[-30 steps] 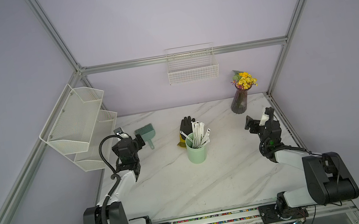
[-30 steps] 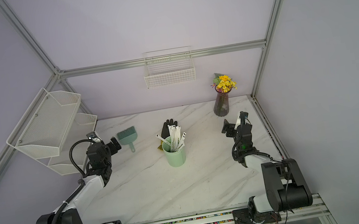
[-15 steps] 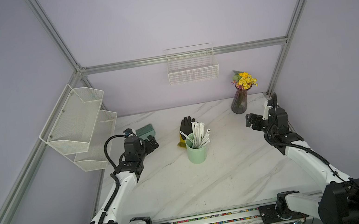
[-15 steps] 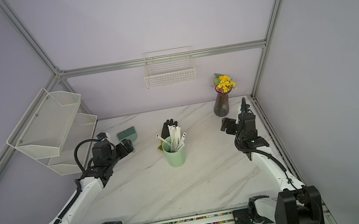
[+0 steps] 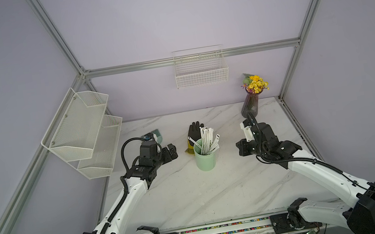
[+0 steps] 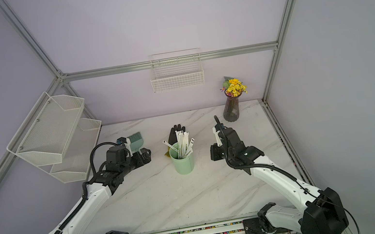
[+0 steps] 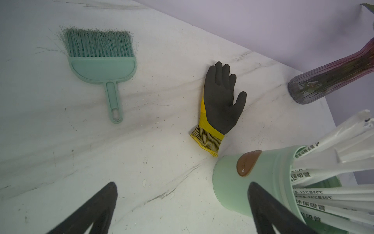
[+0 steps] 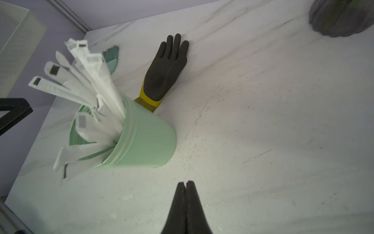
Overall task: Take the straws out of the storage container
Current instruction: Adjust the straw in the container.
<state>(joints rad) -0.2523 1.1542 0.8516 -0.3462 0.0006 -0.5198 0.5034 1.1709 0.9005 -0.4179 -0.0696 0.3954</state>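
Straws (image 8: 101, 81) paper-wrapped, matt; storage container (image 8: 149, 141) smooth (slight sheen).

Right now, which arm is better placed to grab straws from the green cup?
Left, likely: left gripper open beside the cup of straws; right gripper shut, empty, must open first.

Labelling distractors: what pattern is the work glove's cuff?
Yellow with thin black stripes on the glove cuff, clearest in the left wrist view.

Walls (image 5: 177, 9): were plain pale lilac.
Frame (image 5: 192, 57): aluminium struts lined the corners.
Tabletop (image 5: 193, 193): was white, grey-veined.
Wire basket (image 5: 202, 76): hung on the back wall.
Mesh rack (image 5: 81, 131): two tiers, left wall.
Light: was soft, even.
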